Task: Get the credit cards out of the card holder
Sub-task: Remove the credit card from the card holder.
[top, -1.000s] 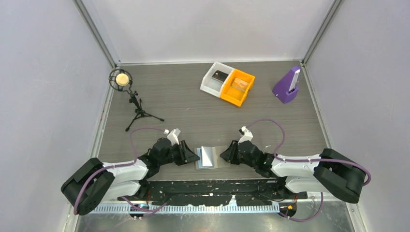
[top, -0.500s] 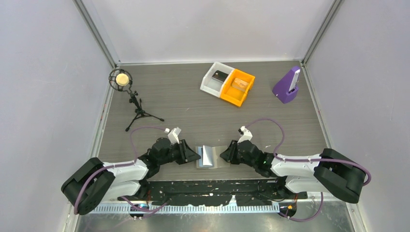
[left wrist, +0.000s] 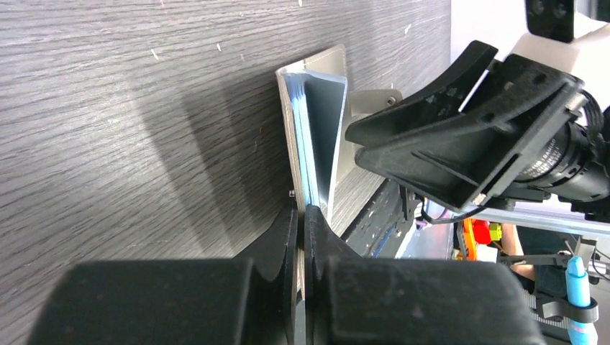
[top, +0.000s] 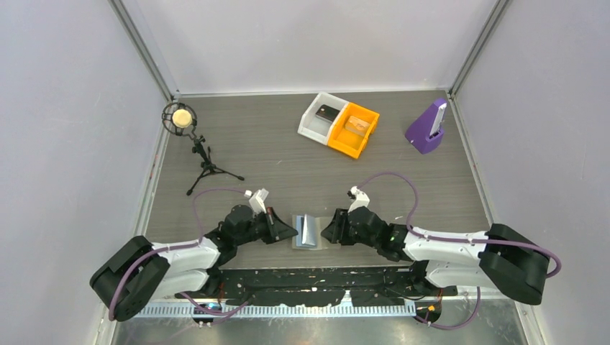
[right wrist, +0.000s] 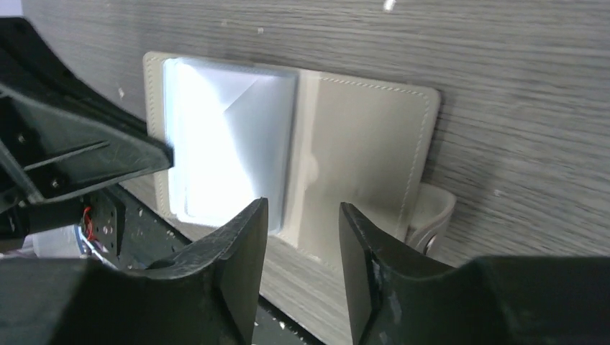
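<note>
The card holder lies open near the table's front edge, between my two grippers. My left gripper is shut on its left edge; in the left wrist view the jaws pinch the thin grey-brown and light blue edge of the holder. A pale sheet stands up from the left half; I cannot tell whether it is a card or a panel. My right gripper is open and empty. In the right wrist view it hovers over the holder's right half, near the tab.
A white bin and an orange bin stand at the back centre. A purple stand is at the back right and a microphone tripod at the left. The black front edge strip lies just below the holder.
My right gripper has moved left, closer to the card holder. The pale sheet on the holder's left half has tilted up more. The left gripper has stayed put.
</note>
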Robot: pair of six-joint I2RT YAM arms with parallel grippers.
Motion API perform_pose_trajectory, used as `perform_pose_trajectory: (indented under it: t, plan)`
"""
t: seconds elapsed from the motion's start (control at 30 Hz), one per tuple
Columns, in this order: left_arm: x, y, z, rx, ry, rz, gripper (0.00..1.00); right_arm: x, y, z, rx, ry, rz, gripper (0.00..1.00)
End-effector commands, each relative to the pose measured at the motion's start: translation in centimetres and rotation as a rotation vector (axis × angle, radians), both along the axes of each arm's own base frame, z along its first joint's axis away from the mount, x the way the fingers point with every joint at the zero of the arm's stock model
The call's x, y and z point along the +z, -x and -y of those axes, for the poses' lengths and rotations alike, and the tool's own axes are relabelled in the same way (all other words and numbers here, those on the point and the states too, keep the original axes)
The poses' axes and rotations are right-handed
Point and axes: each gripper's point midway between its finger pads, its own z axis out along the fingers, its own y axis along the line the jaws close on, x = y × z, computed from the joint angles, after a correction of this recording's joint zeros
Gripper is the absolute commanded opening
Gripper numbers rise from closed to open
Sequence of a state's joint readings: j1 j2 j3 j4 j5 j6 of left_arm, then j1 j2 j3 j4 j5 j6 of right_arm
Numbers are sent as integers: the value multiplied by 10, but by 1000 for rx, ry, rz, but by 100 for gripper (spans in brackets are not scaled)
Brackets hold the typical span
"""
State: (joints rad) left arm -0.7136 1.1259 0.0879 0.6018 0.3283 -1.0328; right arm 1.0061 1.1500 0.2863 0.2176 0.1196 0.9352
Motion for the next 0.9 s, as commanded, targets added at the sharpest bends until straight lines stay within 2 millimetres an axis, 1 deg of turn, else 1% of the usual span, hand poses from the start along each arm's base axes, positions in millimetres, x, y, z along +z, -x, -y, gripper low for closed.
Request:
perform_pose_trajectory:
  t: [0.0,0.03,0.07,0.1,0.13,0.17,0.2,0.23,0.27,0.3,0.33,0.37,0.4,0.43,0.47,0.5,0.53,0.73,0.87]
  plan:
    - [10,-6,-4,41,21,54,0,37,-4,-14,2,-30,58,52]
    - [10,-5,-5,47,16,53,0,48,-5,-19,-1,-46,79,57]
    - [10,-5,-7,53,14,54,0,51,-5,-20,-1,-38,82,59]
    - [12,-5,-8,59,13,60,0,60,-7,-25,-3,-46,99,65]
    - [13,-4,-10,68,10,63,0,62,-7,-27,-3,-39,104,69]
    - [17,-5,-11,78,15,77,0,68,-7,-32,2,-38,110,74]
    - [20,-5,-13,86,15,84,0,66,-8,-35,7,-24,107,76]
    - [22,-5,-15,94,13,93,0,72,-8,-42,12,-26,113,77]
    - [24,-5,-17,101,11,102,0,67,-7,-45,21,-6,107,77]
    - [25,-5,-19,110,8,110,0,72,-10,-51,20,-8,113,77]
    - [26,-5,-22,117,1,116,0,66,-9,-54,28,14,106,77]
    - [27,-5,-24,124,-4,125,0,71,-10,-60,32,9,110,77]
    - [27,-5,-26,132,-9,130,0,64,-10,-63,37,30,101,77]
    - [27,-4,-28,137,-14,132,0,67,-12,-69,40,26,103,77]
    - [26,-4,-30,141,-18,134,0,61,-12,-72,48,41,93,76]
    - [26,-3,-32,143,-19,136,0,64,-13,-76,53,37,97,76]
    - [26,-3,-32,144,-21,137,0,63,-14,-81,59,43,94,75]
    - [24,2,-32,126,-17,129,0,57,-20,-91,60,65,93,72]
    - [24,2,-30,117,-15,127,0,46,-23,-90,49,104,87,70]
